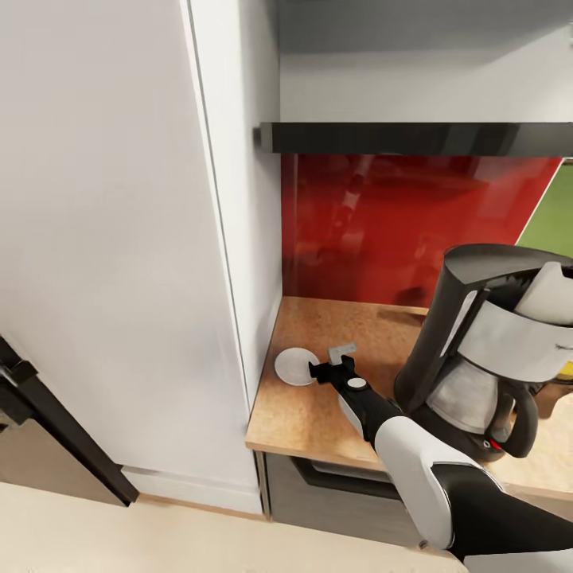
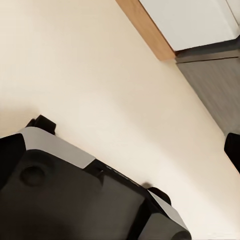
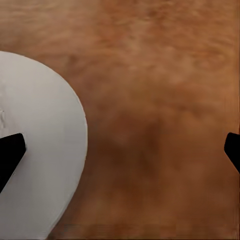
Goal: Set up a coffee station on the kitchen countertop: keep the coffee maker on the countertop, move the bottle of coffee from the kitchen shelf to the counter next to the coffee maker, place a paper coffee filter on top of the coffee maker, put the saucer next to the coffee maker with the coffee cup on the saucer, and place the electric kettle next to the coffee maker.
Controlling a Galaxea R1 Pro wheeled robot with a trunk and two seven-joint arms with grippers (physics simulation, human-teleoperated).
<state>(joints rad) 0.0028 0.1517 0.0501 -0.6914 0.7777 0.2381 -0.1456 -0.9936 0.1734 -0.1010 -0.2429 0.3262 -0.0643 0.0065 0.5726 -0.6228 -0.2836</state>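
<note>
A white saucer (image 1: 294,367) lies flat on the wooden countertop (image 1: 306,418), near its left end beside the cabinet wall. My right gripper (image 1: 333,360) hovers low just to the right of it, open. In the right wrist view the saucer (image 3: 40,165) lies under one black fingertip (image 3: 10,155), while the other fingertip (image 3: 232,150) is over bare wood. The black and silver coffee maker (image 1: 485,358) stands to the right with a white paper filter (image 1: 549,293) in its top. My left gripper hangs over the beige floor, holding nothing.
A tall white cabinet (image 1: 119,239) walls off the counter's left end. A red backsplash (image 1: 382,231) and a dark shelf (image 1: 414,137) lie behind and above. A grey drawer front (image 1: 334,493) sits under the counter. The robot's black base (image 2: 60,195) shows near the floor.
</note>
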